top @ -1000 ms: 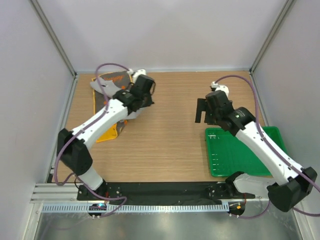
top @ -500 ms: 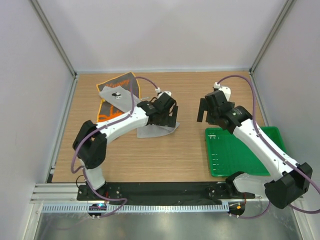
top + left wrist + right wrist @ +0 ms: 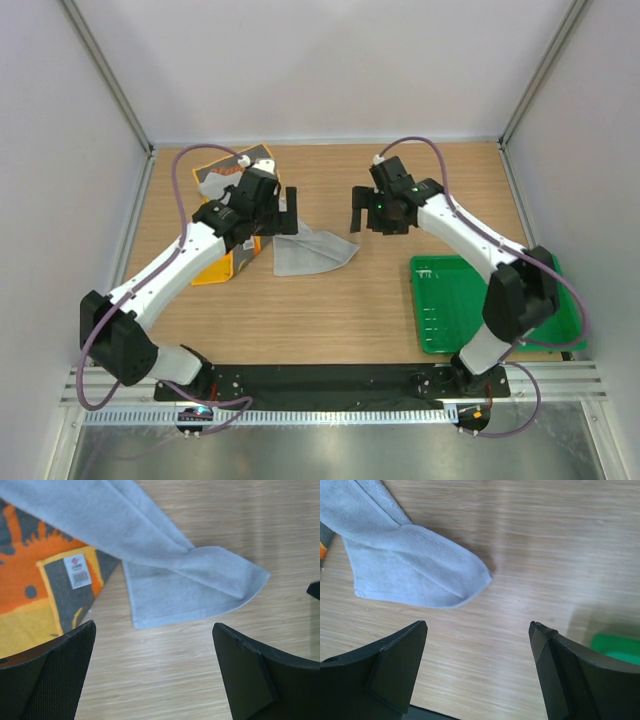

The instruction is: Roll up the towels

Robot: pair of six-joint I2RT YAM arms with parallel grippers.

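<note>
Pale wood table (image 3: 330, 310), walled in by white panels (image 3: 320, 60) on the far, left and right sides, carries everything.

Both arms reach in from the near edge and meet over the far half of the table. The left arm (image 3: 170, 270) slants up from the near left corner, and the right arm (image 3: 470, 240) bends back from the near right corner toward the middle.

A green plastic tray (image 3: 450, 310) lies flat against the right edge, near the near right corner.

The dark grey towel (image 3: 218, 268) (image 3: 45, 580) lies toward the far left corner with its orange back and yellow edging showing, partly hidden under the left arm. The light grey towel (image 3: 310, 252) (image 3: 175, 580) (image 3: 405, 565) lies loosely folded and creased just left of the table's centre. One end of it overlaps the dark one, and its rounded corner points toward the right edge.

The left gripper (image 3: 285, 212) (image 3: 154, 627) hovers over the light grey towel, jaws spread wide and holding nothing. The right gripper (image 3: 358, 210) (image 3: 477, 625) hangs just right of that towel's corner, jaws likewise wide apart and empty.

A small white label (image 3: 76, 571) sits on the dark towel's grey face.
</note>
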